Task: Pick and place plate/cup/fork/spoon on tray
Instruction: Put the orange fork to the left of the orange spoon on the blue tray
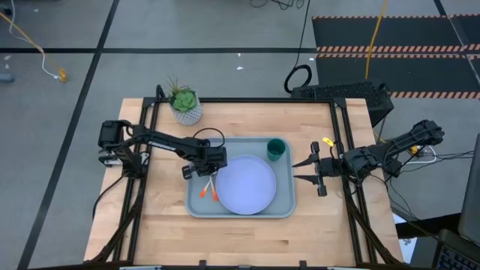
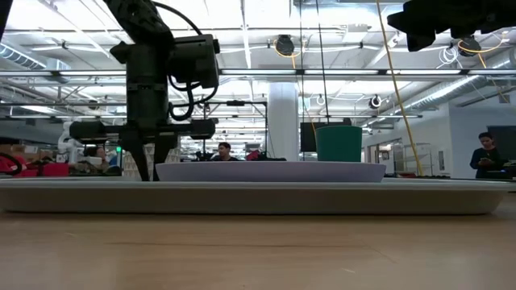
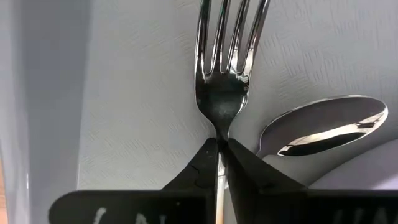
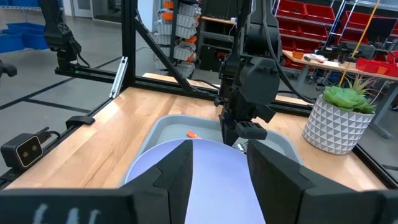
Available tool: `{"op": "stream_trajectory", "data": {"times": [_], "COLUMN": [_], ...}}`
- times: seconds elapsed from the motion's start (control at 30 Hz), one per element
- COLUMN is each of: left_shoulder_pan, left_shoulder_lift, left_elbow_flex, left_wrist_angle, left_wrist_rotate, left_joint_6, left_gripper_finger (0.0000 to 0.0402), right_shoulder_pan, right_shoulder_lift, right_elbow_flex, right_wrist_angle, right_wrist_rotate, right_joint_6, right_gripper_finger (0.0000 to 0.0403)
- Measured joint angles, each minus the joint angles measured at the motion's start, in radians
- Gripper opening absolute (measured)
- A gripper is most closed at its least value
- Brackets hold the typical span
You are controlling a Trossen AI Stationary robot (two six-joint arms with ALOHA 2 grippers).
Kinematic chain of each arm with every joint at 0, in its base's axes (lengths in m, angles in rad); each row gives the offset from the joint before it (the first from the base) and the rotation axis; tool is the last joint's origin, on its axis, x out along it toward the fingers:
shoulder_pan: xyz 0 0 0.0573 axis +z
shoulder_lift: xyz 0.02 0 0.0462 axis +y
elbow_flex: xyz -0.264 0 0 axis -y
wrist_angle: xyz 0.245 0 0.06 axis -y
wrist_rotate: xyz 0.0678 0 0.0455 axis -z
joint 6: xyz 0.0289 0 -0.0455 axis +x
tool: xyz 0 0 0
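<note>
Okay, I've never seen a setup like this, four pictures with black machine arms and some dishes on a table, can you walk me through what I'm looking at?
It is a robot with two dark arms at a wooden table, each ending in a two-finger gripper. One picture looks straight down on the table, one looks level across the tabletop, and the other two come from cameras on the arms' wrists.

On the table sits a grey-blue tray with a pale plate and a green cup on it. Beside the plate lie a fork and a spoon with orange handles. A potted plant stands behind the tray.

The left gripper is down over the tray, its fingers closed on the fork's neck. The right gripper waits open beside the tray, holding nothing.
</note>
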Motion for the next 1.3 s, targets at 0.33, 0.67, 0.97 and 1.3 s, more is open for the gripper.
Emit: {"op": "stream_trajectory", "data": {"times": [0.33, 0.67, 0.97, 1.3], "left_shoulder_pan": [0.019, 0.027, 0.027, 0.049], "left_shoulder_lift": [-0.046, -0.146, -0.152, -0.154], "left_elbow_flex": [-0.001, 0.002, 0.003, -0.004], "left_wrist_angle": [0.011, -0.076, -0.164, -0.216], "left_wrist_rotate": [0.020, 0.024, -0.017, -0.076], "left_joint_6": [0.009, 0.092, 0.203, 0.299], "left_gripper_finger": [0.0012, 0.0010, 0.0010, 0.0010], "right_shoulder_pan": [0.000, 0.000, 0.000, 0.000], "right_shoulder_lift": [0.000, 0.000, 0.000, 0.000], "right_elbow_flex": [0.000, 0.000, 0.000, 0.000], "right_wrist_angle": [0.000, -0.005, -0.004, -0.005], "right_wrist_rotate": [0.000, 0.000, 0.003, 0.004], "right_joint_6": [-0.001, -0.001, -0.001, 0.002], "right_gripper_finger": [0.0144, 0.0144, 0.0144, 0.0144]}}
